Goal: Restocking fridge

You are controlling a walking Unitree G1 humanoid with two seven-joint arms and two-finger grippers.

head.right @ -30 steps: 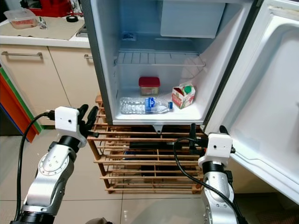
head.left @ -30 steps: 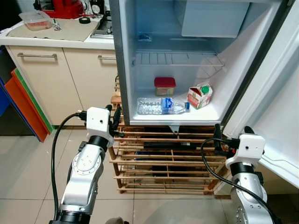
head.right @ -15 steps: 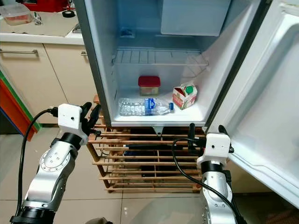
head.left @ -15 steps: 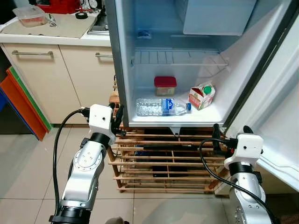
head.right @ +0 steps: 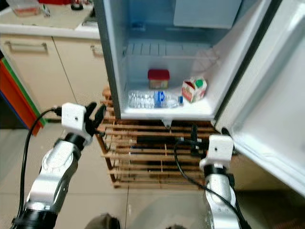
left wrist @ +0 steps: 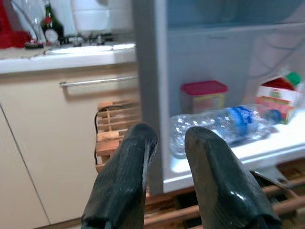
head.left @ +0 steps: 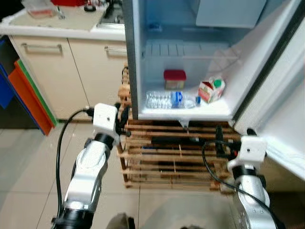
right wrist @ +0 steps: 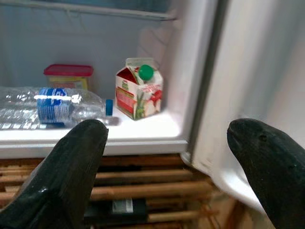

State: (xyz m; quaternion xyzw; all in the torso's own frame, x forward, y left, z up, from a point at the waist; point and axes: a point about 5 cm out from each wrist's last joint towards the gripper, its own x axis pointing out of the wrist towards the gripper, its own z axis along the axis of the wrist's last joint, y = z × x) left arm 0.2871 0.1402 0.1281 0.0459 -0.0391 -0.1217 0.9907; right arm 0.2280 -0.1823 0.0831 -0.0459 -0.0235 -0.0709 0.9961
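The left end effector (head.left: 122,120) is hovering with its fingers nearly closed on nothing, just outside the fridge's (head.left: 132,71) left wall, level with the bottom shelf. Ahead of it and to its right, the water bottle (head.left: 170,99) is lying on its side, long axis running crosswise, cap pointing toward the milk carton (head.left: 211,90), with the red-lidded tub (head.left: 174,79) standing behind. The right end effector (head.left: 219,143) is hanging lower, fingers spread wide and empty, in front of the wooden rack (head.left: 167,157), below the shelf edge near the carton. I'd judge the left arm nearer the bottle, the right nearer the carton.
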